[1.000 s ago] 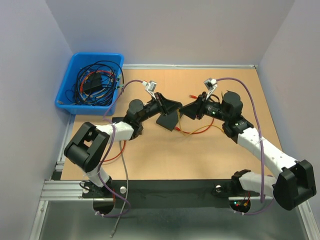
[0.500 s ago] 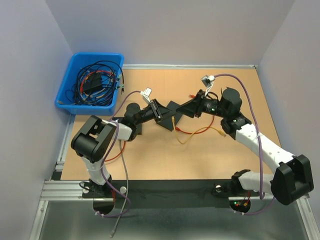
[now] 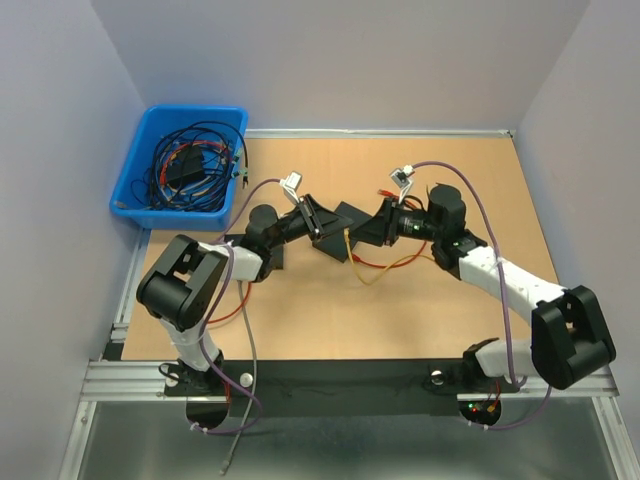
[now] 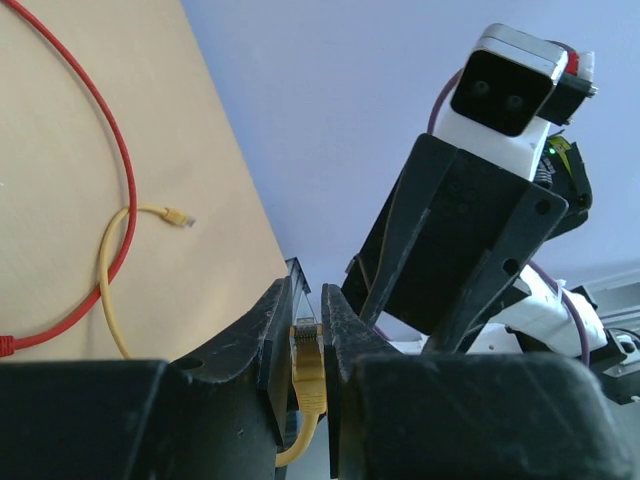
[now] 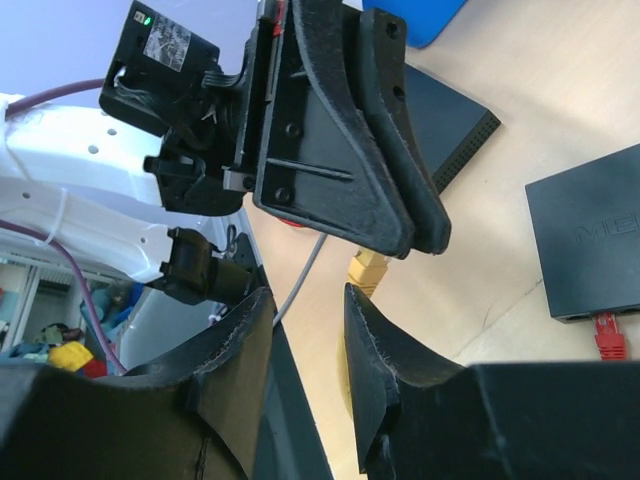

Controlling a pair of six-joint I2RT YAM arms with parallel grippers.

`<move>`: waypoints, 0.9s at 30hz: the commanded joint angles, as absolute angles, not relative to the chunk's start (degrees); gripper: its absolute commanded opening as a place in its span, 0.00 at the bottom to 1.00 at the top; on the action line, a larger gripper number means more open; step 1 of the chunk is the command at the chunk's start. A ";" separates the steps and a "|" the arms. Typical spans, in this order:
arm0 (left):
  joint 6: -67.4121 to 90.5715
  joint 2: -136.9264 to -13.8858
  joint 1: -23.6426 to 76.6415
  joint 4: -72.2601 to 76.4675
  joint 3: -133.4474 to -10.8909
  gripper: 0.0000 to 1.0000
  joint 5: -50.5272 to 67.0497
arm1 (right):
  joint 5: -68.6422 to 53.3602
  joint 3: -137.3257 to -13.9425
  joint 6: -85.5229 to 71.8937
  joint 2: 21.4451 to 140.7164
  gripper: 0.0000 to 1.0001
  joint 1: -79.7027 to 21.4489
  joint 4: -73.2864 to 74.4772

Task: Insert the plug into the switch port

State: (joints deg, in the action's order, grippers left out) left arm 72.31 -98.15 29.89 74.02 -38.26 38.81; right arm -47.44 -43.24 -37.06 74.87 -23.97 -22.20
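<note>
The bin (image 3: 190,110) lies behind-left of the switch (image 3: 332,246). The left gripper (image 3: 322,222) with the plug (image 4: 307,345) sits just left of it, the right gripper (image 3: 372,228) just right, perhaps above.

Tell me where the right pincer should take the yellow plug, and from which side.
Probably the yellow plug by its cable end poking past the left pincer, approached from the right, across the plug: that pincer clamps its middle and the cable trails out behind.
</note>
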 commanded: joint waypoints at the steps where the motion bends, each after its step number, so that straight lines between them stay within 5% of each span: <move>1: 72.95 -94.92 30.06 119.18 -40.16 0.00 40.17 | -48.96 -45.09 -37.88 75.58 0.40 -23.73 -27.25; 27: 72.77 -93.16 30.32 119.44 -41.48 0.00 39.29 | -50.54 -42.19 -45.17 80.15 0.34 -23.82 -36.29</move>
